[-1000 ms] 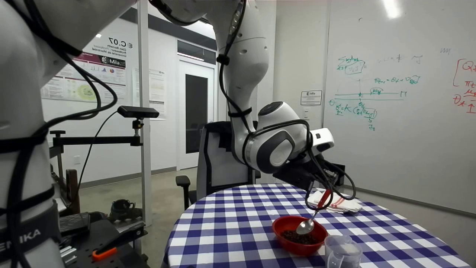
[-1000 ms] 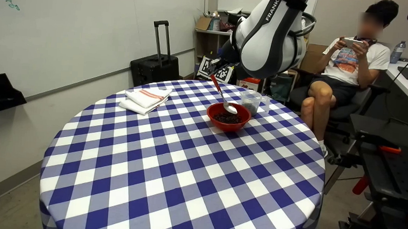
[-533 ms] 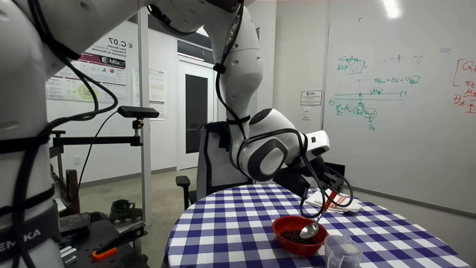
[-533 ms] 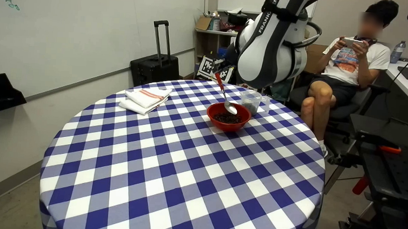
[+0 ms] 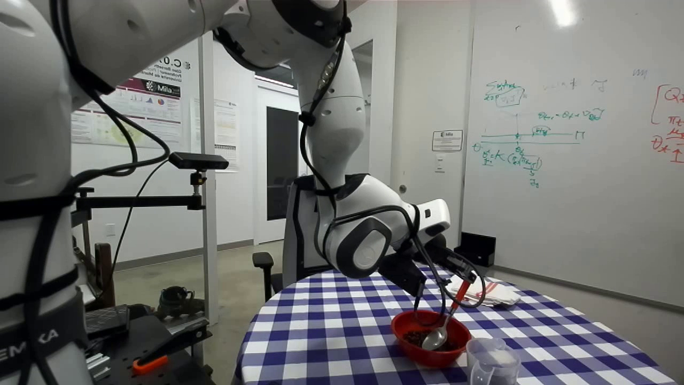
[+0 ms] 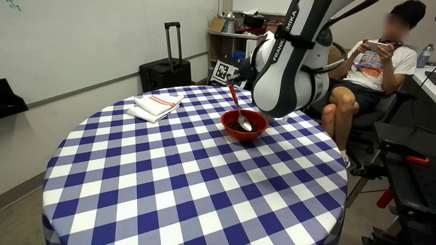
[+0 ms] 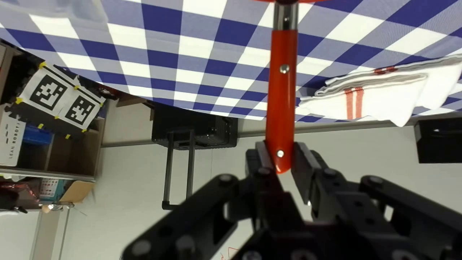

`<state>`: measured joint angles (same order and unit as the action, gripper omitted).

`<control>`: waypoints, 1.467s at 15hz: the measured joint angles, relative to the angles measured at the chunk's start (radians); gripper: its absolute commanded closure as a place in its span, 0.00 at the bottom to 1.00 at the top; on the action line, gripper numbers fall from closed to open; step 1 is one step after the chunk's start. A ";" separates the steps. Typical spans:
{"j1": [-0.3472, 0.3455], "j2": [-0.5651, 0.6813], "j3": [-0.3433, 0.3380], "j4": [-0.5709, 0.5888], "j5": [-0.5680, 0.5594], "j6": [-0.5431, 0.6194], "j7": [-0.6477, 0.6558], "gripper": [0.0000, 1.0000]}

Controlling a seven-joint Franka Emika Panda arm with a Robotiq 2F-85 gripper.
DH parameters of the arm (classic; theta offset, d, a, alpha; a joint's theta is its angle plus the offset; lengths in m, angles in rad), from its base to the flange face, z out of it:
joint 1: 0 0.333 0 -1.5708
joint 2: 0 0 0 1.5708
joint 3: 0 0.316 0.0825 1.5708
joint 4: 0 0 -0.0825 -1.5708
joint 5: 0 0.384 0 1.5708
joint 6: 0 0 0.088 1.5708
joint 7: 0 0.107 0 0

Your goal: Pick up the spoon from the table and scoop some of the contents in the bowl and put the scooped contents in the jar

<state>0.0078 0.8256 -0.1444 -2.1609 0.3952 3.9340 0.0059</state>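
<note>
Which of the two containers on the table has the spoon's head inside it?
The red bowl: the spoon's head is within its rim, whereas the clear jar beside it has no spoon inside.

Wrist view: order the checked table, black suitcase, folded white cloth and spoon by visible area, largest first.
1. Checked table
2. Folded white cloth
3. Spoon and black suitcase: too alike to rank; the spoon is nearer.
</note>
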 measured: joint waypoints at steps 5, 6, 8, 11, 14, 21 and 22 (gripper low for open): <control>0.010 0.021 0.000 0.000 0.003 0.026 -0.006 0.95; 0.012 0.024 0.000 0.000 0.003 0.032 -0.010 0.95; 0.018 0.035 0.000 0.001 0.003 0.054 -0.022 0.95; 0.030 0.054 -0.003 0.002 0.007 0.104 -0.041 0.95; 0.038 0.071 -0.005 0.007 0.021 0.152 -0.057 0.95; 0.039 0.082 -0.014 0.045 0.068 0.184 -0.086 0.95; 0.039 0.083 -0.018 0.055 0.074 0.184 -0.087 0.95</control>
<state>0.0466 0.9083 -0.1620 -2.1059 0.4692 4.1184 -0.0816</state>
